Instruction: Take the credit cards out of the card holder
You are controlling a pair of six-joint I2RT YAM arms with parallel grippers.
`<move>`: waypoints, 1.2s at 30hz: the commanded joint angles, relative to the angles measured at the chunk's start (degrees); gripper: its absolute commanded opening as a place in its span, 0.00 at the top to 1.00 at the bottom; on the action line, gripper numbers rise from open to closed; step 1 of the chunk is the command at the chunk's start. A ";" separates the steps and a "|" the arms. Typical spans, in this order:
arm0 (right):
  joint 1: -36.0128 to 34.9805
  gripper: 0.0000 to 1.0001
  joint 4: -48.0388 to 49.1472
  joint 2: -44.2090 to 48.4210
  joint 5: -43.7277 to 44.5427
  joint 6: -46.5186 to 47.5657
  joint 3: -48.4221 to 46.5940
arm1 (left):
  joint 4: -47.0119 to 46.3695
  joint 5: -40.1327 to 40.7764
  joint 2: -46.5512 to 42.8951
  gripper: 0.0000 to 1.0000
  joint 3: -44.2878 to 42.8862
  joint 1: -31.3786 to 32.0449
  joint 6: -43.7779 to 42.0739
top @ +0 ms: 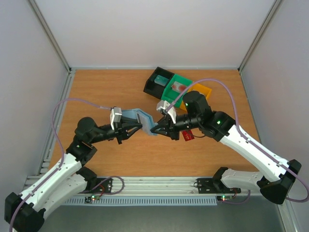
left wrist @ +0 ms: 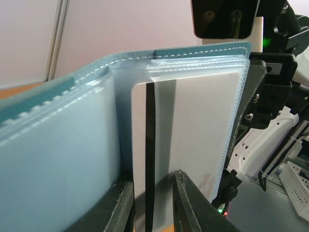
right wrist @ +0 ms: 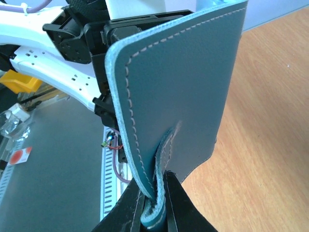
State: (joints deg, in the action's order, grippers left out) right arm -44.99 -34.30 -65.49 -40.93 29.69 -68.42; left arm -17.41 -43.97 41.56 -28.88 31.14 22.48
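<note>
Hanging above the table (top: 120,159) between two grippers, one light blue card holder (top: 145,121) is being pinched at its cover edge by the right gripper (right wrist: 154,212), fingers closed tight, while the left gripper (left wrist: 152,203) is standing narrowly parted before one pocketed white black-striped card (left wrist: 193,145), its grip unclear, and one red card (top: 188,136) is lying on the table.

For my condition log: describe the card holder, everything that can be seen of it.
The card holder is a soft bifold, teal-blue outside and leather-like, with pale stitching along its edges. It is held open between the grippers. Inside are clear plastic sleeves; one holds a white card with a dark stripe. The right gripper is shut on its cover at the tab. The left gripper sits at the sleeves' lower edge; whether it grips cannot be told.
</note>
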 commanded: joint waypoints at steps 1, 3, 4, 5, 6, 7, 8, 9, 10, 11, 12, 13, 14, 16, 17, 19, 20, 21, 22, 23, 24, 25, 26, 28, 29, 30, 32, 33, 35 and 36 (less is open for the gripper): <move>1.20 0.99 2.58 -1.04 5.10 0.20 -0.06 | -7.82 -7.36 -2.04 0.81 -2.09 1.06 -0.26; 1.68 0.99 3.06 -1.09 5.68 -0.07 0.04 | -7.80 -7.81 -2.24 0.85 -2.37 1.03 -0.41; 1.82 0.99 3.16 -1.17 6.35 -0.21 0.00 | -7.74 -8.09 -2.29 0.87 -2.51 1.03 -0.42; 2.02 0.99 3.31 -1.40 7.08 -0.38 -0.04 | -7.78 -8.27 -2.30 0.89 -2.68 1.03 -0.35; 2.22 0.99 3.39 -1.66 7.84 -0.53 -0.04 | -7.81 -8.26 -2.41 0.93 -2.93 1.03 -0.34; 2.53 0.99 3.56 -2.04 8.24 -0.78 -0.09 | -7.79 -8.28 -2.58 0.99 -3.17 1.02 0.00; 2.85 0.99 3.80 -2.39 8.28 -1.16 -0.19 | -7.93 -8.24 -2.70 1.00 -3.57 0.99 0.37; 3.16 0.99 4.39 -2.83 7.94 -1.52 -0.34 | -7.97 -8.14 -2.79 1.00 -3.90 0.97 1.00; 3.16 0.99 4.91 -3.21 7.36 -1.69 -0.45 | -7.86 -8.15 -2.98 1.00 -4.11 0.95 1.81; 3.17 0.99 5.47 -3.45 6.49 -1.72 -0.60 | -7.47 -8.10 -3.12 1.00 -4.32 0.95 2.07; 3.23 0.98 5.96 -3.64 5.64 -1.72 -0.65 | -7.03 -8.03 -3.23 1.00 -4.42 0.90 2.20; 3.27 0.97 6.42 -3.67 4.80 -1.54 -0.59 | -6.52 -7.84 -3.28 1.00 -4.51 0.86 2.28; 3.29 0.94 6.78 -3.61 3.92 -1.30 -0.51 | -6.16 -7.61 -3.47 1.00 -4.45 0.81 2.51; 3.26 0.85 6.86 -3.21 0.15 -0.13 -0.21 | -5.65 -7.02 -3.65 1.00 -4.23 0.69 2.88; 3.27 0.78 6.41 -3.16 -2.02 0.40 -0.14 | -5.59 -6.87 -3.74 1.00 -4.07 0.61 2.92; 3.22 0.69 5.03 -3.09 -4.70 1.26 -0.13 | -5.41 -6.39 -3.74 1.00 -3.81 0.42 2.92; 3.25 0.63 3.98 -2.92 -5.40 1.89 -0.20 | -5.30 -6.20 -3.75 1.00 -3.72 0.37 3.00; 3.30 0.58 2.30 -2.64 -5.66 2.61 -0.26 | -5.15 -6.00 -3.76 1.00 -3.64 0.27 3.01; 3.26 0.52 1.19 -2.24 -5.20 3.34 -0.10 | -4.81 -5.67 -3.81 1.00 -3.56 0.18 3.01; 3.30 0.49 -0.11 -1.72 -4.42 4.17 0.06 | -4.52 -5.43 -3.88 1.00 -3.48 -0.03 3.01; 3.32 0.45 -1.29 -1.06 -3.75 5.25 0.38 | -4.20 -5.32 -3.91 1.00 -3.51 -0.30 2.77; 3.32 0.41 -2.16 -0.17 -3.01 6.07 0.85 | -4.00 -5.30 -4.03 1.00 -3.44 -0.62 2.60; 3.52 0.39 -3.11 0.60 -2.34 6.95 1.26 | -3.72 -5.25 -4.19 1.00 -3.40 -0.87 2.51; 4.34 0.33 -4.88 2.01 -2.67 8.32 1.69 | -3.16 -5.24 -4.48 1.00 -3.31 -1.22 2.41; 4.57 0.28 -5.82 2.55 -3.52 9.18 1.79 | -2.83 -5.12 -4.67 1.00 -3.15 -1.33 2.33; 4.75 0.24 -6.77 3.01 -4.33 10.09 1.72 | -2.41 -5.05 -4.74 1.00 -3.18 -1.46 2.14; 4.74 0.19 -8.63 3.33 -4.98 11.45 1.10 | -1.84 -5.05 -4.88 1.00 -3.05 -1.59 1.75; 4.77 0.17 -9.09 3.04 -4.85 11.64 0.68 | -1.75 -5.11 -4.79 1.00 -2.99 -1.60 1.64; 4.77 0.14 -8.72 1.97 -5.84 10.93 -0.10 | -2.02 -5.74 -4.62 1.00 -2.82 -1.60 1.32; 4.74 0.08 -7.79 1.25 -6.73 10.12 -0.63 | -2.55 -6.23 -4.49 1.00 -2.66 -1.60 1.33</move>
State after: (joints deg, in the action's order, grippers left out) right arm -40.16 -40.88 -63.07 -43.88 38.68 -67.02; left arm -17.50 -49.69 37.47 -30.33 29.89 24.80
